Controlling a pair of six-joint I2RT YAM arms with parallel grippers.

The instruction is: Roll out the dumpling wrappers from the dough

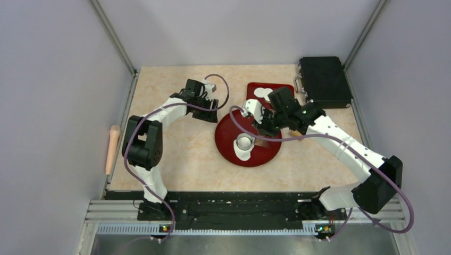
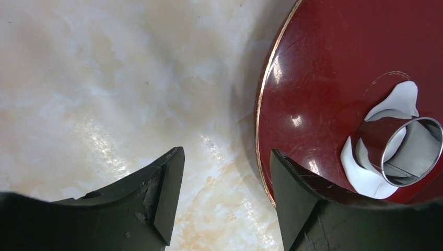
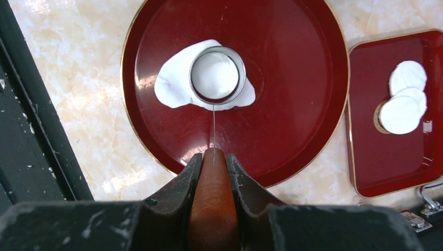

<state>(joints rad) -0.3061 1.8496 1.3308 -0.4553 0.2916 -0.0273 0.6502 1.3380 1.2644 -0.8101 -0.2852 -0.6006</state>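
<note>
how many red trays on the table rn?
2: round tray mid-table, holding the dough and metal ring; rectangular tray just behind it, beside the black case, holding the dumpling wrappers. None appear hidden.

Parted black fingers (image 2: 156, 198) above marbled table (image 2: 104, 78), beside red round tray (image 2: 324, 68), metal ring (image 2: 385, 157) on white dough (image 2: 365, 180).
</note>
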